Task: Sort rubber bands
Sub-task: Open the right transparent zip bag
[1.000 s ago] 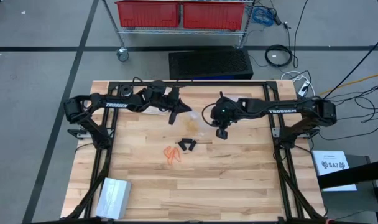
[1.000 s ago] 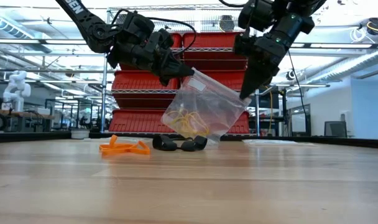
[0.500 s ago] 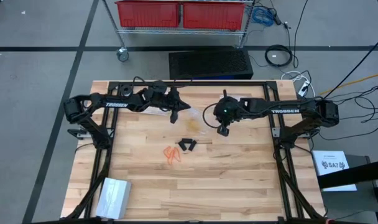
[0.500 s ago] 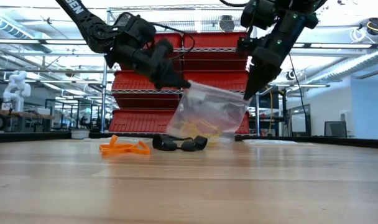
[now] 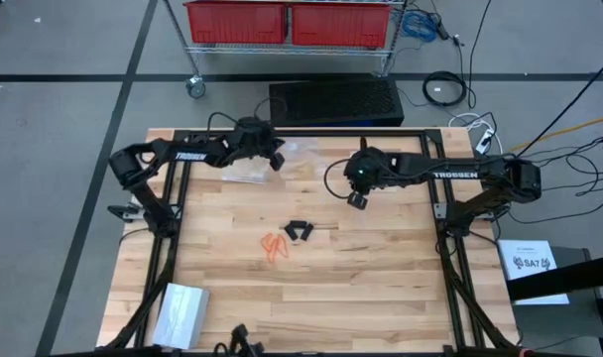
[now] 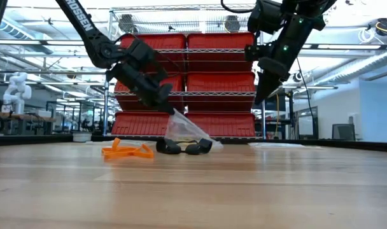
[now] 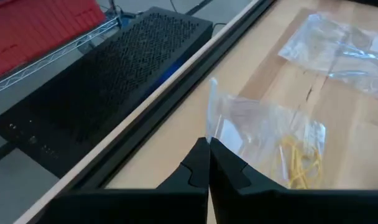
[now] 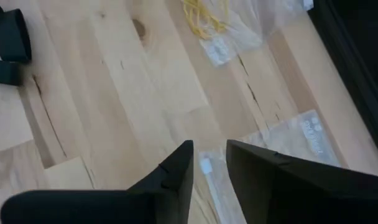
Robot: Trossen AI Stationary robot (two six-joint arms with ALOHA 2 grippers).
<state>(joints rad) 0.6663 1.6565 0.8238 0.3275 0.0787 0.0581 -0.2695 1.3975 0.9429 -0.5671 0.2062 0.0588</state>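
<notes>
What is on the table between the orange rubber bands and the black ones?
Nothing: in the high view only bare wood separates the orange rubber bands from the black rubber bands.

There are two arms, and each has one gripper with two fingers: the left gripper (image 7: 209, 144) and the right gripper (image 8: 209, 149).

There are three little piles of bands: one orange pile (image 5: 274, 245), one black pile (image 5: 300, 231) and one yellow pile (image 7: 299, 163). The bands in the orange and yellow piles are too small to count.

I can count three clear bags for sure. The first bag (image 7: 257, 127) is pinched in the left fingers, with the yellow pile inside. The second bag (image 8: 295, 140) lies just past the right fingers.

Behind the table are six red bins (image 6: 219, 44).
</notes>
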